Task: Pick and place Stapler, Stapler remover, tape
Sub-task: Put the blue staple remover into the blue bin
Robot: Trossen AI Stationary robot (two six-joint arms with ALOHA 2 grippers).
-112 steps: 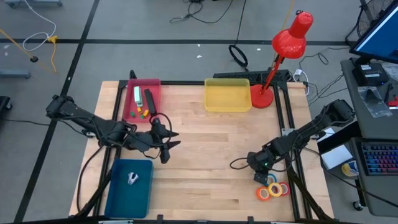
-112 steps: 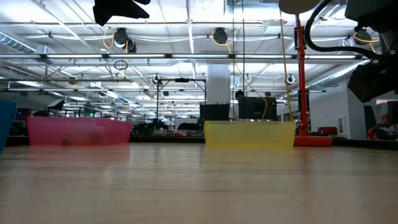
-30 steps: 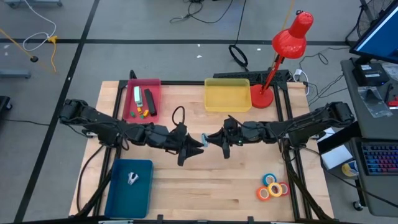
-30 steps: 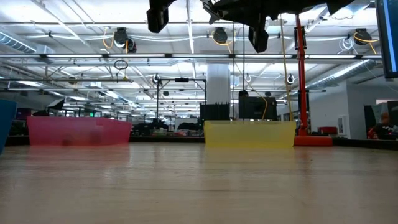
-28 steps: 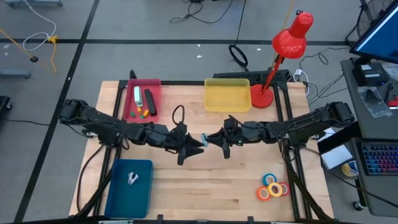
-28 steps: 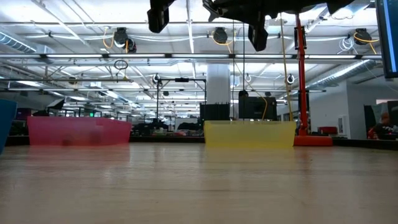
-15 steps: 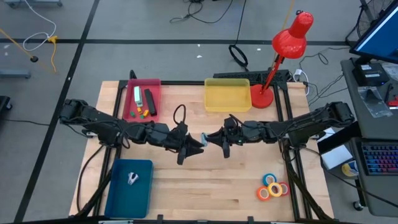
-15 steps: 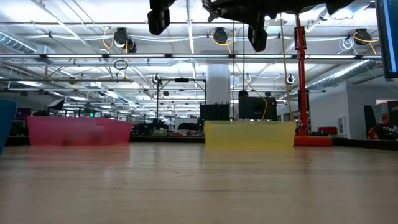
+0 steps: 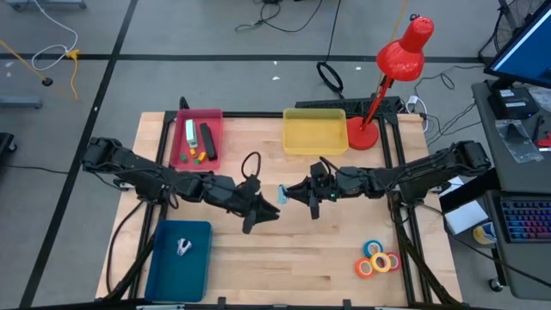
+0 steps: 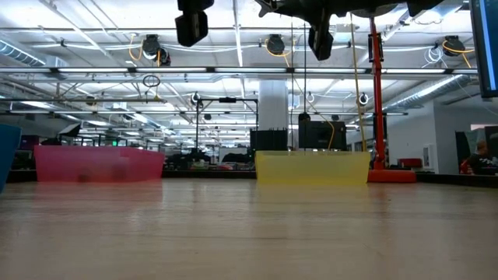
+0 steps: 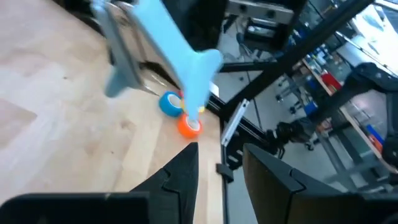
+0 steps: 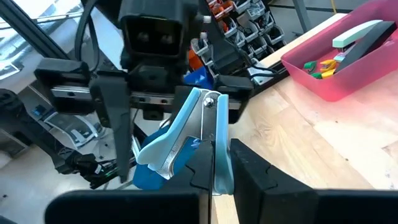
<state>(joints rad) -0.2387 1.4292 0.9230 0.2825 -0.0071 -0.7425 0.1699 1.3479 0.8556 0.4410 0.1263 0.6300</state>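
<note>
A light-blue stapler remover with chrome metal point(image 9: 281, 190) hangs in the air over the table's middle, held by my right gripper point(image 9: 291, 191). My left gripper point(image 9: 265, 211) stands open a short way from it, toward the table's left and near edge, touching nothing. In the left wrist view the remover point(image 11: 180, 56) shows ahead of the open fingers point(image 11: 183, 171). Several tape rolls point(image 9: 379, 260) lie flat on the table near its right near corner. A second, metal remover lies in the blue tray point(image 9: 179, 258). Two staplers lie in the pink tray point(image 9: 197, 138). My right gripper pinches the stapler remover between its two fingers at the end nearest the wrist point(image 12: 215, 142). The fingers come level from the table's right. The remover is lifted clear of the table, and its blue wing point(image 12: 158, 152) and chrome part stick out past the fingertips toward the left arm.
An empty-looking yellow tray point(image 9: 315, 131) sits at the far edge, with a red desk lamp point(image 9: 400, 60) to its right. Bare wood lies below both grippers. In the low view both grippers point(image 10: 191, 27) point(image 10: 320, 43) are high above the table top.
My left gripper has moved in toward the table's middle, then drawn back a little from the stapler remover, toward the table's left and near edge. My right gripper and the remover have come up from near the tape rolls to over the table's middle.
</note>
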